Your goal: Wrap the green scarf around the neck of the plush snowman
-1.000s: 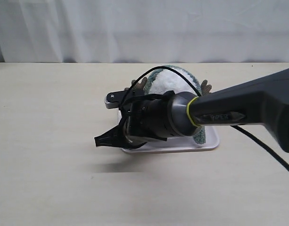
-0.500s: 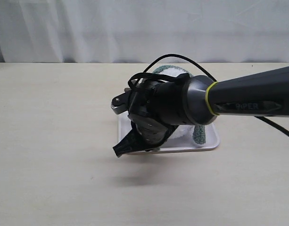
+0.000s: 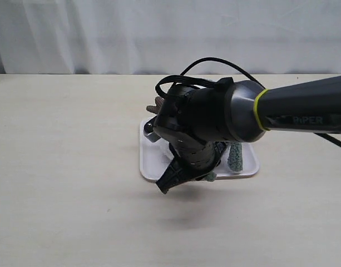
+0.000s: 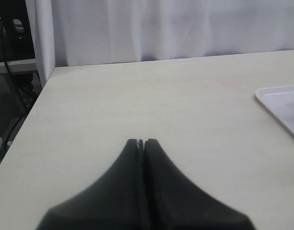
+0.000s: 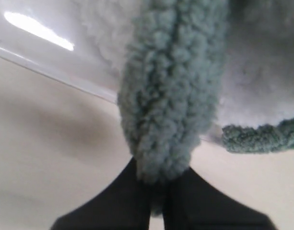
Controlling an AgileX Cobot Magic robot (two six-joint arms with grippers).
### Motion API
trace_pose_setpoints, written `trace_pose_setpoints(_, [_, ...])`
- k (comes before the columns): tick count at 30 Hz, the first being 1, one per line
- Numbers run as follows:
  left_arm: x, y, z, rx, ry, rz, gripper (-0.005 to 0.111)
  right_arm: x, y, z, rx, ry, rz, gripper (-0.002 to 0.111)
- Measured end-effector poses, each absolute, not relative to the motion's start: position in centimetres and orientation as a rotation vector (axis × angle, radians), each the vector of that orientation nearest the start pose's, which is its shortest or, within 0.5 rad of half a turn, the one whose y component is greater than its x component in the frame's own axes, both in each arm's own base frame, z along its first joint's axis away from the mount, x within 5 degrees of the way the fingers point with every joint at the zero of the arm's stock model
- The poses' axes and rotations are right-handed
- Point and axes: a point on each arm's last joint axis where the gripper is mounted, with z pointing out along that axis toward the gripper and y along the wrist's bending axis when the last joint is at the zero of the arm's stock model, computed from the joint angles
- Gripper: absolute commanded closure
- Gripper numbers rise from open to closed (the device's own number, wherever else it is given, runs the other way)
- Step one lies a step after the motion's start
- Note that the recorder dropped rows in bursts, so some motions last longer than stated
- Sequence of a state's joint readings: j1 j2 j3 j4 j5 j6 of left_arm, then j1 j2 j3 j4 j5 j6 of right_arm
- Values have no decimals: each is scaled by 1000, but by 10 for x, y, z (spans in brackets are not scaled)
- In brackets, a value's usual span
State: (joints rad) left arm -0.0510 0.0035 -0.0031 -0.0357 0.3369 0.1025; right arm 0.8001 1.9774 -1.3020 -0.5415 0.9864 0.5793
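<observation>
In the exterior view my right arm reaches across the white tray [image 3: 151, 164] and hides most of the plush snowman. Only one brown twig arm [image 3: 158, 104] peeks out behind the wrist. One end of the green scarf [image 3: 235, 157] hangs down onto the tray to the right of the wrist. My right gripper [image 3: 164, 189] points down at the tray's front edge. In the right wrist view this gripper [image 5: 158, 181] is shut on a fuzzy stretch of the green scarf [image 5: 170, 96], with the snowman's white plush [image 5: 262, 81] right behind it. The neck is hidden. My left gripper [image 4: 141, 142] is shut and holds nothing.
The tray sits mid-table, and its corner [image 4: 281, 103] shows in the left wrist view, well away from the left gripper. A black cable [image 3: 215, 62] loops over the right wrist. A white curtain [image 3: 170, 33] closes off the far edge of the table.
My right wrist has rolled and swung: the gripper tip moved from left of the tray toward its front edge, further right and higher. The arm now covers more of the snowman.
</observation>
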Motion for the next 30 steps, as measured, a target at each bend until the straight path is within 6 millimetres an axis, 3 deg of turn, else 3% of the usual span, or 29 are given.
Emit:
trace_pose_setpoints(13, [54,-4,184,117,1817,2,107,287,232,167,-835,2708,-659,104])
trace_pose_setpoints(20, [54,-4,184,117,1817,2,107,281,229,148,-936,2667,-587,104])
trace_pose_setpoints(25, [54,-4,184,117,1817,2,107,281,230,147,-956,2653,-575,103])
trace_pose_setpoints(30, [54,-4,184,117,1817,2,107,281,230,147,-960,2651,-576,84])
